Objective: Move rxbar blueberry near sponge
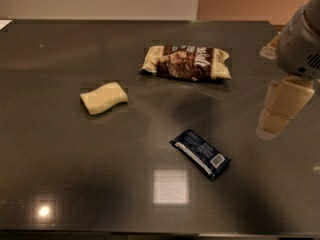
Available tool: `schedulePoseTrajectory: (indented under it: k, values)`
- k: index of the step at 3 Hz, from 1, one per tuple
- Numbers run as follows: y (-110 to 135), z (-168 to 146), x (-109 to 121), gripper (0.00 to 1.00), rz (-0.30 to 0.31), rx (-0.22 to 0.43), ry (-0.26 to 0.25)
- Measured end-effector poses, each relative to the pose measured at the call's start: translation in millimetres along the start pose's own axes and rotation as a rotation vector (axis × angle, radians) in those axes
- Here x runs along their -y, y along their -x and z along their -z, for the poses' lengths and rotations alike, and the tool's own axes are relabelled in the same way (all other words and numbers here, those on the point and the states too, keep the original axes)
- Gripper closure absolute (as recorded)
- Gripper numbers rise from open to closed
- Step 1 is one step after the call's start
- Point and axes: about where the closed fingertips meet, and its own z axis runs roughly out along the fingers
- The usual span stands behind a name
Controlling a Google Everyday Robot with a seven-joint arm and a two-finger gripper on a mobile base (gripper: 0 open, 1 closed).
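Rxbar blueberry lies flat on the dark, glossy table, its long side running diagonally from upper left to lower right. The navy wrapper shows a pale strip along its lower-left long edge and a white barcode patch at the lower-right end. Nothing touches the bar.

Just below and to the left of the bar, a pale square reflection sits on the tabletop. A small bright spot of light shines much farther to the bar's lower left.

Up and to the left of the bar, well apart from it, the sponge rests flat: a cream-yellow block with wavy sides, its long axis slightly tilted. Straight up from the bar, farther back on the table, lies the brown-and-cream snack bag, stretched sideways with its printed face up. The bag and the sponge are apart from each other.

To the right of the bar and a little higher, the gripper hangs over the table, cream-coloured and pointing downward and to the left, clear of the bar. Whether it is open or closed cannot be told from this view. Above it, the grey-white arm enters from the upper right edge.
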Motion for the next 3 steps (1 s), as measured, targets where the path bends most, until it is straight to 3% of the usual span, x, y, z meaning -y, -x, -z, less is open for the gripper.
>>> schedulePoseTrajectory:
  k: [3]
  values:
    - [39.2,-55.3,-32.7,0.0,-0.062,-0.005,0.069]
